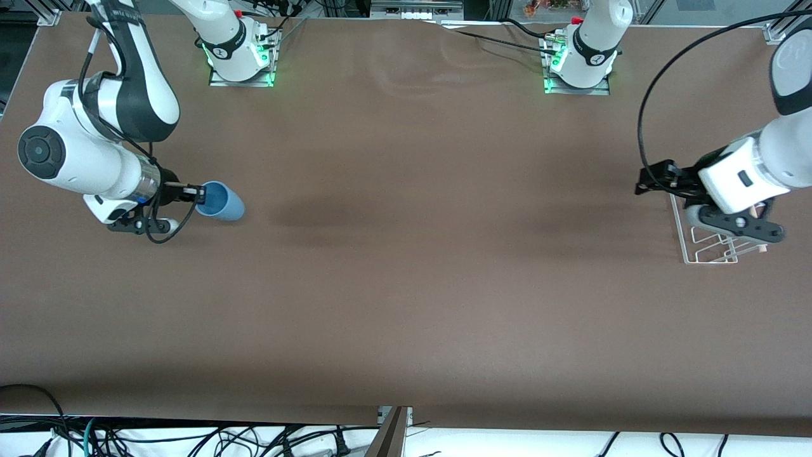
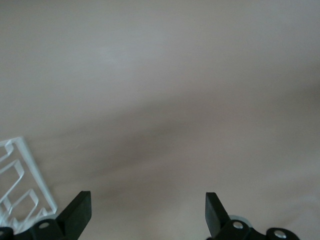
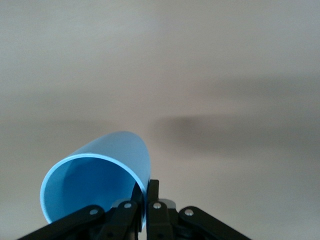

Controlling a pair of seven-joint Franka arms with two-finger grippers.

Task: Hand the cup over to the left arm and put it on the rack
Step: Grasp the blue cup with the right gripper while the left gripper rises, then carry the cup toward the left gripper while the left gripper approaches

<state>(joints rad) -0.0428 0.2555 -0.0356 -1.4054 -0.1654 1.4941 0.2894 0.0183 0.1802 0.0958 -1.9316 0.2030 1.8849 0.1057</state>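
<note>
The light-blue cup (image 1: pixel 222 201) is held tilted on its side above the right arm's end of the table, its mouth toward the gripper. My right gripper (image 1: pixel 198 192) is shut on the cup's rim, one finger inside and one outside; the right wrist view shows the cup (image 3: pixel 100 185) pinched by its wall at the fingers (image 3: pixel 153 192). My left gripper (image 1: pixel 648 179) is open and empty, over the table beside the white wire rack (image 1: pixel 698 244) at the left arm's end. The left wrist view shows the spread fingertips (image 2: pixel 80 207) and a corner of the rack (image 2: pixel 22 187).
The brown table (image 1: pixel 406 285) is bare between the two arms. The arm bases (image 1: pixel 241 60) stand along the edge farthest from the front camera. Cables hang below the table's nearest edge.
</note>
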